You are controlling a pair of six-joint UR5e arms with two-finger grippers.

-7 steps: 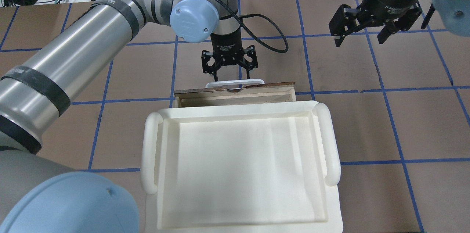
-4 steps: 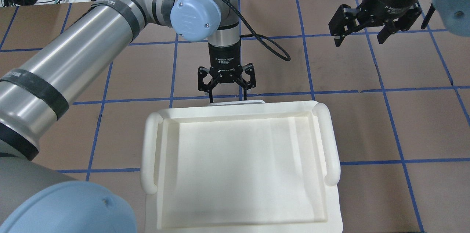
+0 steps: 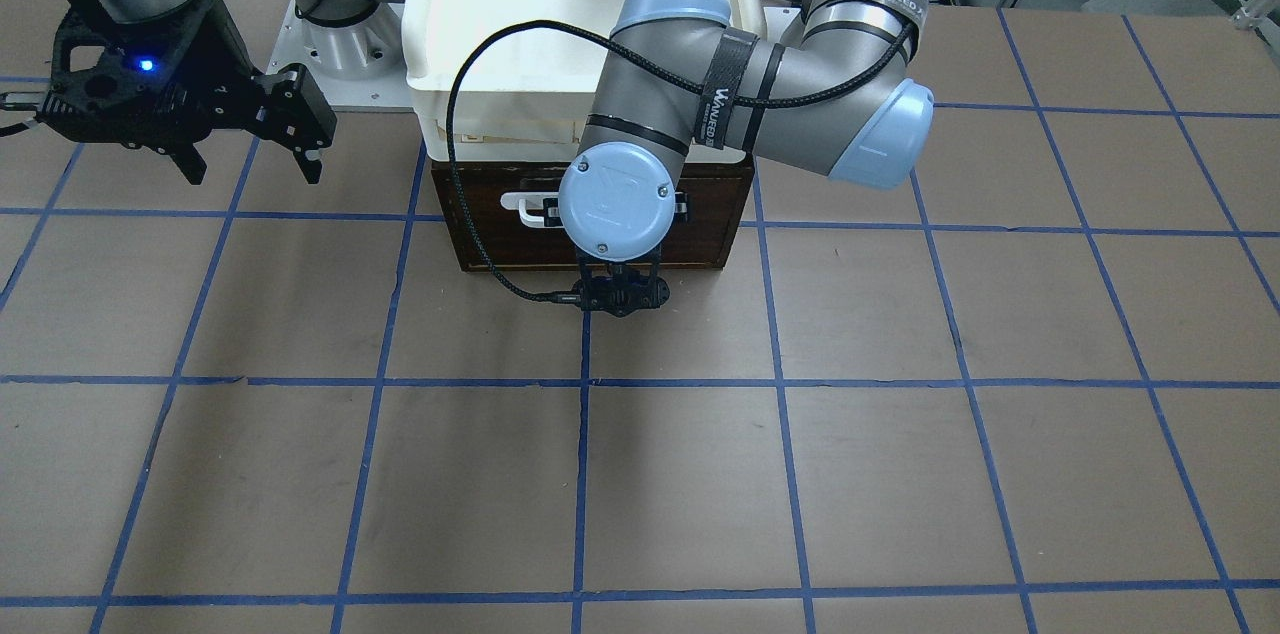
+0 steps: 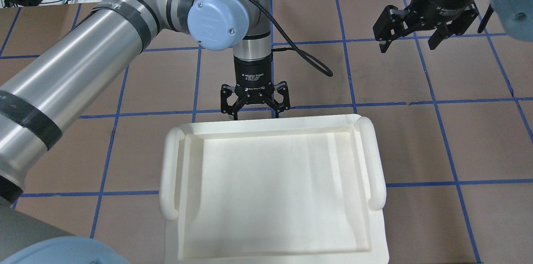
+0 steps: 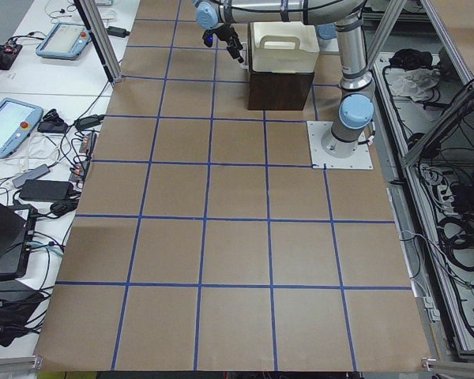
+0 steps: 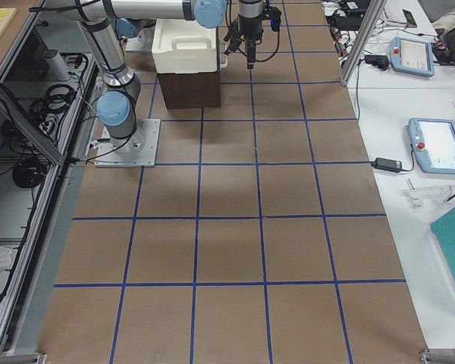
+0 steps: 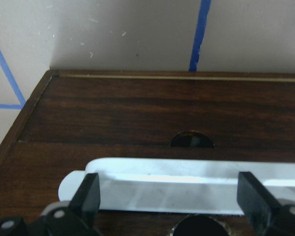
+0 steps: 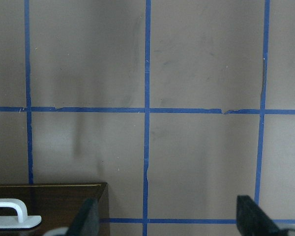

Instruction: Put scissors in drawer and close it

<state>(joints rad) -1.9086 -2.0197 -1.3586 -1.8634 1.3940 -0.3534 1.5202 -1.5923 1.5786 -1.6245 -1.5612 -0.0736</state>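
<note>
My left pincer (image 4: 255, 115): hanging spread at the white handle (image 7: 167, 184).
Drawer (image 3: 480, 239): sitting shut beneath the tray (image 4: 166, 172), which is hiding it overhead.
My right pincer (image 4: 407, 46): hovering spread at 2 o'clock over the desk (image 4: 416, 139).

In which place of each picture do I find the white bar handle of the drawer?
Front-facing: white bar handle left of centre, partly behind the left arm.
Overhead: hidden under the white tray.
Exterior left: too small to tell.
Exterior right: too small to tell.
Left wrist: bottom centre, straddled by the left gripper.
Right wrist: bottom-left corner.
Shared landmark: the dark brown drawer front behind the handle.
</note>
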